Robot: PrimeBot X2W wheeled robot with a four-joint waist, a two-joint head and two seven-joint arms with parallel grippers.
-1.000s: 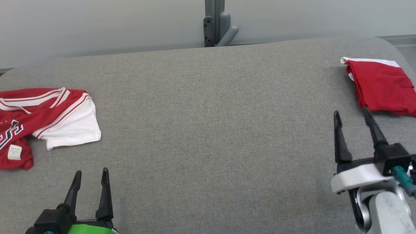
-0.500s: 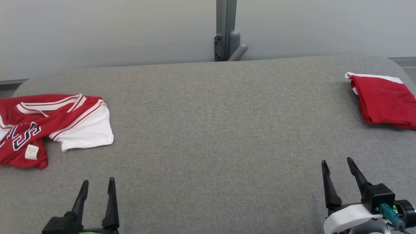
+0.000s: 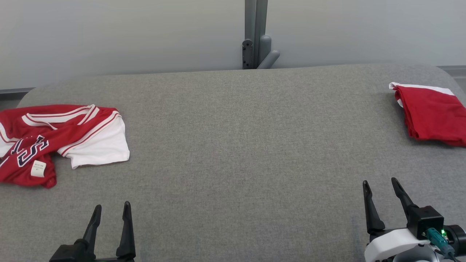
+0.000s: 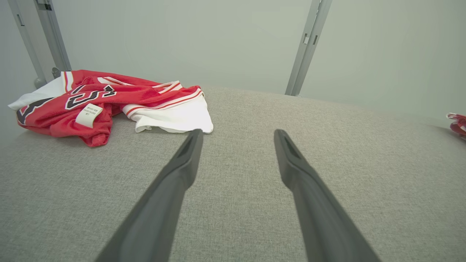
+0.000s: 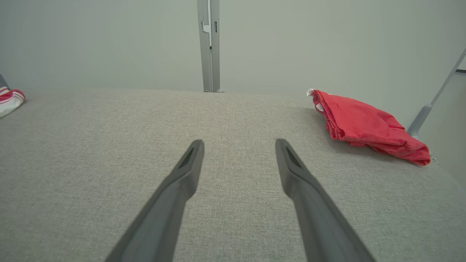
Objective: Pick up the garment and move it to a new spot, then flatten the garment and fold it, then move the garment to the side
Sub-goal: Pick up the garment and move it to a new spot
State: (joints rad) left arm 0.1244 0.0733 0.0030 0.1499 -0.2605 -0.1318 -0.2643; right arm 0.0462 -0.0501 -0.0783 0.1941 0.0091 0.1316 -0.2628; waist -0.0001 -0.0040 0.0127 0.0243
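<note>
Garments two: jersey [image 3: 72, 127], folded shirt [image 3: 433, 112]; left end effector [image 3: 112, 205], right end effector [image 3: 379, 180] both wide.

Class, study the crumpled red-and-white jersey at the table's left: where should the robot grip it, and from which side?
Probably the white flap of the jersey: it lies flat, with a free edge, sticking out towards the middle of the table. Approach from that side, low along the cloth.

Place: robot test lab
Surface: grey fabric-covered table [image 3: 233, 145] beneath left gripper [image 3: 112, 204] and right gripper [image 3: 379, 181]
Backdrop: plain pale wall [image 3: 109, 36], grey metal post [image 3: 256, 29], ahead of both
</note>
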